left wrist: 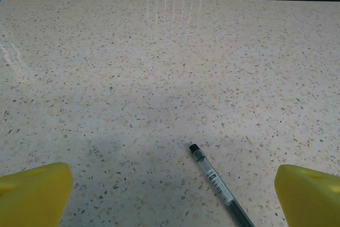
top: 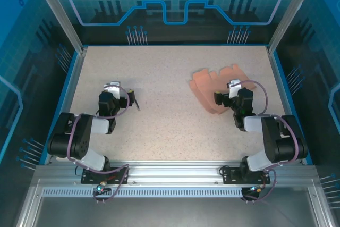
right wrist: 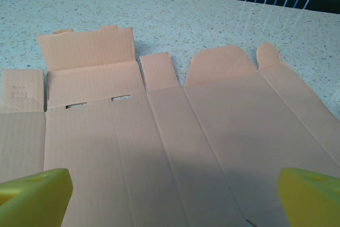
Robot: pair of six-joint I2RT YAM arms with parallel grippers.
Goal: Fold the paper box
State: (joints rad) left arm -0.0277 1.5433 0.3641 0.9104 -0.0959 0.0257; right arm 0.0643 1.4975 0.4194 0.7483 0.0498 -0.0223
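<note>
The paper box lies flat and unfolded on the right side of the table, a salmon-pink cutout with rounded flaps at its far edge. In the right wrist view the paper box spreads under the camera, creased panels and two small slots showing. My right gripper sits over its near right part, open, yellow fingertips wide apart with nothing between them. My left gripper hovers over the left side of the table, open and empty, its fingertips spread.
A dark pen lies on the speckled table between the left fingers, also seen as the pen right of the left gripper. Blue-framed walls ring the table, with the aluminium rail at the near edge.
</note>
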